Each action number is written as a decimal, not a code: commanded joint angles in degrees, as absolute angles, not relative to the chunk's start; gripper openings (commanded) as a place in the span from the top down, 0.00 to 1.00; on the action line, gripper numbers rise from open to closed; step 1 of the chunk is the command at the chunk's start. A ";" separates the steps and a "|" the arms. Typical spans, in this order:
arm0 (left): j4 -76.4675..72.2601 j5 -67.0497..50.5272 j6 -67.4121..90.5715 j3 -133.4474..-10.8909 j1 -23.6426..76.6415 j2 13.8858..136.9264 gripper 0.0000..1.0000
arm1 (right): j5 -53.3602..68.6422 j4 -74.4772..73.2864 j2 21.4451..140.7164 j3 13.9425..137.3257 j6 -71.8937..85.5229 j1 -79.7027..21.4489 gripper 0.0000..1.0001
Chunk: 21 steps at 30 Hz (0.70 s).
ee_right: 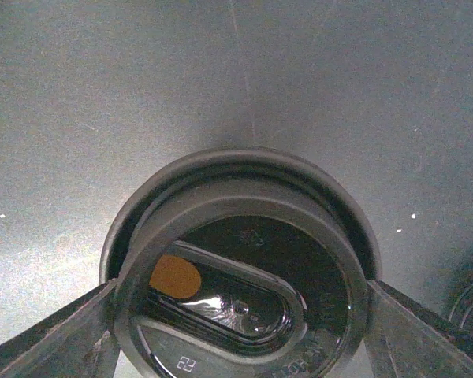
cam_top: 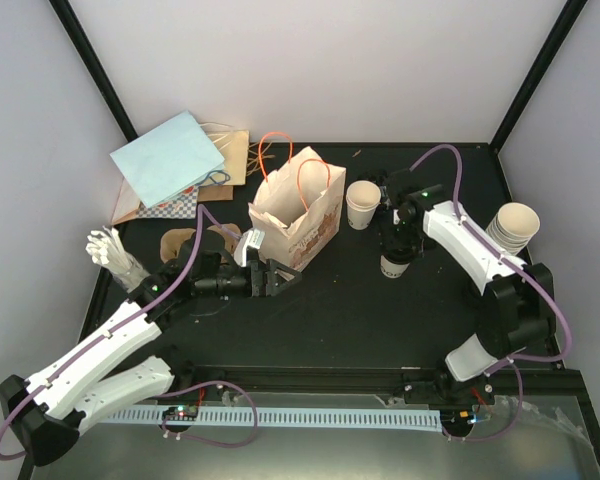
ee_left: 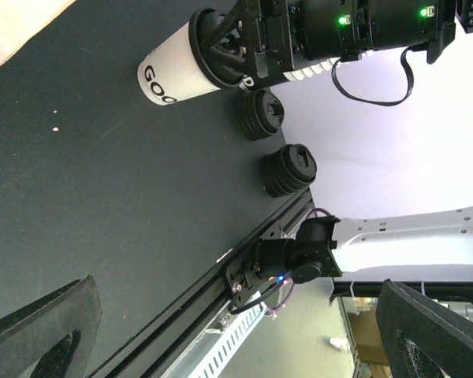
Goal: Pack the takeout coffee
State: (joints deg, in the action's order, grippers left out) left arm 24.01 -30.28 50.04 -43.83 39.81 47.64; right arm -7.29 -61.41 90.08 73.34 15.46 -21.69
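One takeout coffee cup (cam_top: 394, 263), cream-white with a black lid (ee_right: 240, 268), stands on the black table right of the middle. My right gripper (cam_top: 398, 240) comes down over it, and its fingers (ee_right: 51, 335) press the lid's rim from both sides. The left wrist view shows the same cup (ee_left: 173, 75) with dark print on its side, under the right gripper's jaws. A second cup (cam_top: 362, 205) stands open, without a lid, beside the printed paper bag (cam_top: 298, 215). My left gripper (cam_top: 280, 278) hangs high at the bag's near side, open and empty (ee_left: 236, 339).
A stack of empty cups (cam_top: 515, 228) stands at the right edge. Two stacks of black lids (ee_left: 289, 169) sit near the front rail. A brown pulp tray (cam_top: 180, 240) lies partly under the left arm. A light blue bag (cam_top: 168, 158) and white cutlery (cam_top: 110, 250) are at the left.
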 commanded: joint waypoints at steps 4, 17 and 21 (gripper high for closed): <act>23.19 -32.18 49.54 -44.88 39.65 48.21 0.02 | -2.01 -60.54 90.49 70.03 16.40 -20.06 0.17; 22.41 -32.71 48.81 -44.69 40.22 49.38 0.02 | -1.29 -59.81 92.24 67.68 17.23 -19.74 0.23; 22.03 -32.81 48.88 -44.35 40.21 49.39 0.02 | -2.29 -60.87 93.06 67.40 16.82 -19.78 0.23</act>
State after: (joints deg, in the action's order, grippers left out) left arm 23.53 -31.38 49.74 -43.83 39.88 49.25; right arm -3.92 -58.87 88.92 71.11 15.97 -19.84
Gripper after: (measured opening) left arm 0.981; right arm 0.777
